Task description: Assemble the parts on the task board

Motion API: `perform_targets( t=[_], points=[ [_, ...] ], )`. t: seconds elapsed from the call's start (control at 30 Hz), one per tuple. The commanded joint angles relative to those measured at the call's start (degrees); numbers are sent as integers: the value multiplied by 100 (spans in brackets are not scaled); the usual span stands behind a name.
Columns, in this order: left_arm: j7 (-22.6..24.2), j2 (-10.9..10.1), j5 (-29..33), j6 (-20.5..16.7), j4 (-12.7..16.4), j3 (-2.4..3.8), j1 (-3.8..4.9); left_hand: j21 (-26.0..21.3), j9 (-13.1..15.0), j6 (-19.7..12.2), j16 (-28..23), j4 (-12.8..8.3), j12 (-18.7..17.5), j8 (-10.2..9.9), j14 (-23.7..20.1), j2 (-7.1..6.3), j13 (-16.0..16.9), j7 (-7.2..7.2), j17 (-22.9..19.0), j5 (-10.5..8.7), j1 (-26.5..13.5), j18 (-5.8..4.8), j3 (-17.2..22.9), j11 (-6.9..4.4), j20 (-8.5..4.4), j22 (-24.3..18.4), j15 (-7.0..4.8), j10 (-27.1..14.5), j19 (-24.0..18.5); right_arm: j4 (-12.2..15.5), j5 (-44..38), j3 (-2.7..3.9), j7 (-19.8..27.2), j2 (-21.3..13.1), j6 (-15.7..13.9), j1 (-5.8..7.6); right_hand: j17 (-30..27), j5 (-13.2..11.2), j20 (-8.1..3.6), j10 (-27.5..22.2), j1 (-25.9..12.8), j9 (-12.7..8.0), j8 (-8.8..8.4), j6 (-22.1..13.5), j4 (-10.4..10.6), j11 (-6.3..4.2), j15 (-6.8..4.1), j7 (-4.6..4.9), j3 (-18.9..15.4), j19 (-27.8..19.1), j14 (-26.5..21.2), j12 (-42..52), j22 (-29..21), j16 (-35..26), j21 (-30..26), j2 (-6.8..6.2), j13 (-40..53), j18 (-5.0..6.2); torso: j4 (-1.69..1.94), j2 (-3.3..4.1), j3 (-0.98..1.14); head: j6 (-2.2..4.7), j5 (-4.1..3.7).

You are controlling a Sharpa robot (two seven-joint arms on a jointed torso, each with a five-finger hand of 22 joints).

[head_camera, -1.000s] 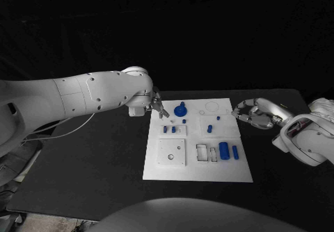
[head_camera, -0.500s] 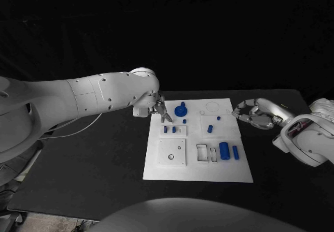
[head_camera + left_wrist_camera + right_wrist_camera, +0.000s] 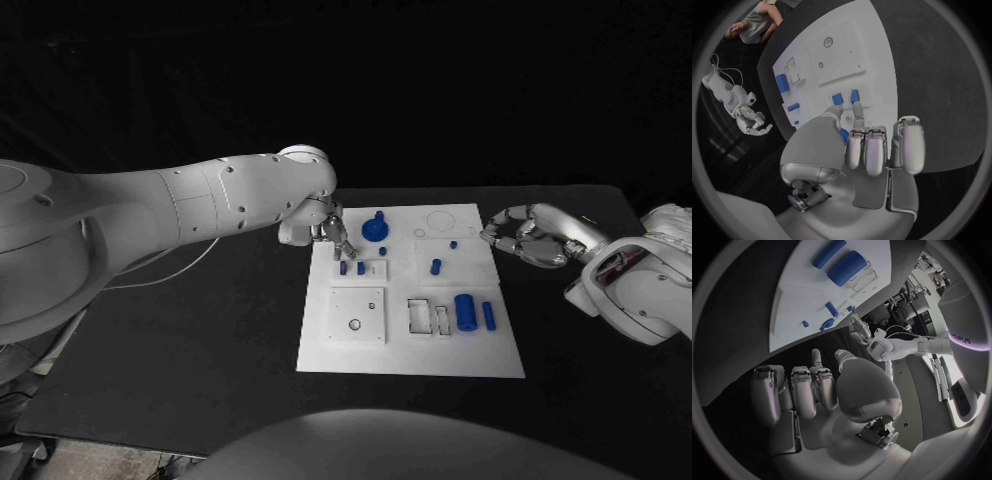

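The task board point(image 3: 411, 345) lies mid-table with blue parts point(image 3: 463, 311) scattered over it, some seemingly seated, others loose beside open slots, so assembly looks only partly done. The left hand point(image 3: 329, 228) hovers over the board's far left corner, fingers extended and holding nothing. The right hand point(image 3: 522, 235) waits off the board's right edge, fingers curled, empty.
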Motion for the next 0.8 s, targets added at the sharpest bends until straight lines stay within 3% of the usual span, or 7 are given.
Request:
perform_targets(
  t=[0.03,0.4,0.8],
  points=[
    [-299,44,-15,260,-62,4,-32,-27,14,-56,14,-10,-20,18,602,-37,1508,-14,1510,58,25,-68,-36,-42,-18,1242,-33,585,120,12,-30,0,44,0,49,-4,1509,27,36,611,57,-7,20,5,-22,35,30,2,-13,185,608,22,1319,20,3,-10,1510,61,-3,0,3,0,6],
    [-219,81,-168,189,-162,5,-100,-28,26,-97,14,-7,-20,4,602,-26,1508,-7,1510,120,53,-68,-22,-37,-16,1242,-30,585,117,14,-30,0,37,-8,73,-7,1509,27,36,611,59,-8,23,12,-20,35,30,1,-14,178,608,22,1316,20,-3,-10,1510,63,1,-2,2,0,8],
    [-96,110,-194,43,-176,5,-141,-33,62,-122,14,-3,-20,2,602,-17,1508,-6,1510,379,111,-66,22,-34,-12,1240,-24,585,109,16,-30,0,18,-6,98,-11,1509,28,36,611,61,-9,25,16,-19,35,30,1,-14,177,608,22,1315,20,-5,-9,1510,64,-2,-2,5,0,16]
  ],
)
